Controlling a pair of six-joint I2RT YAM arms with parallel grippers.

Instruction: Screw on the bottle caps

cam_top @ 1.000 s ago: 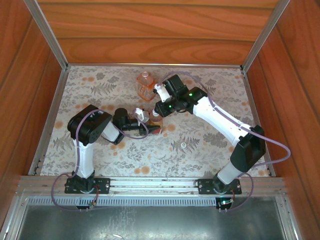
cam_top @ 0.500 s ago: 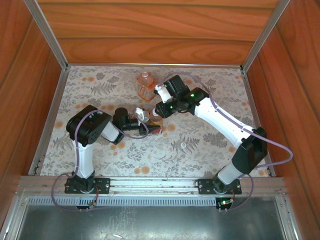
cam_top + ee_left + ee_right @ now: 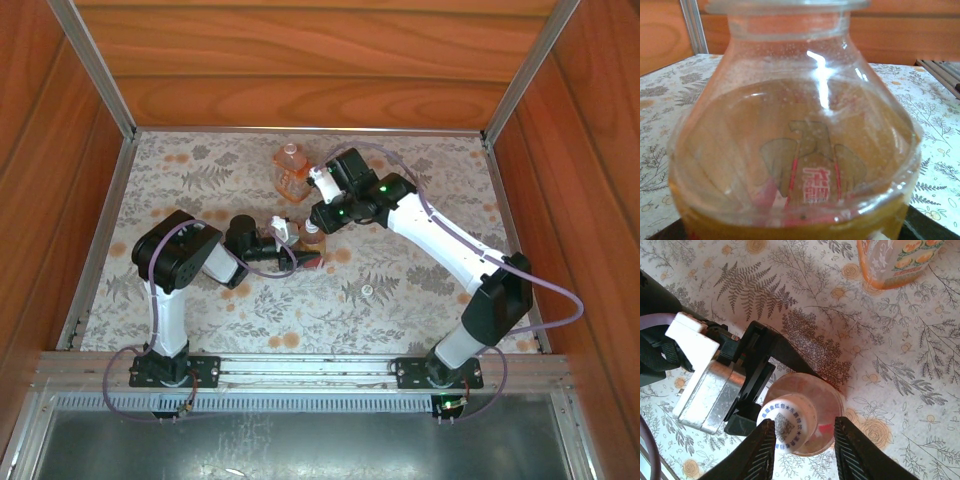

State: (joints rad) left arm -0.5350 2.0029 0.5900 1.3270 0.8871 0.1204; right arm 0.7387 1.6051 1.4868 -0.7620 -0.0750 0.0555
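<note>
left gripper [image 3: 303,254] is clamping the slim bottle [image 3: 800,150] while right gripper [image 3: 805,432], part-open, is straddling the cap [image 3: 787,429]; loose contact may be risking cross-threading.

Cream tablecloth [image 3: 200,180] printed with grey ferns and orange blossoms, enclosed on three sides by reddish-brown wooden panel walls [image 3: 320,60] with slanting silver aluminium corner posts [image 3: 95,65], a silver aluminium rail [image 3: 320,370] along its near edge and a grey sheet-metal panel [image 3: 300,440] nearer the camera.
</note>
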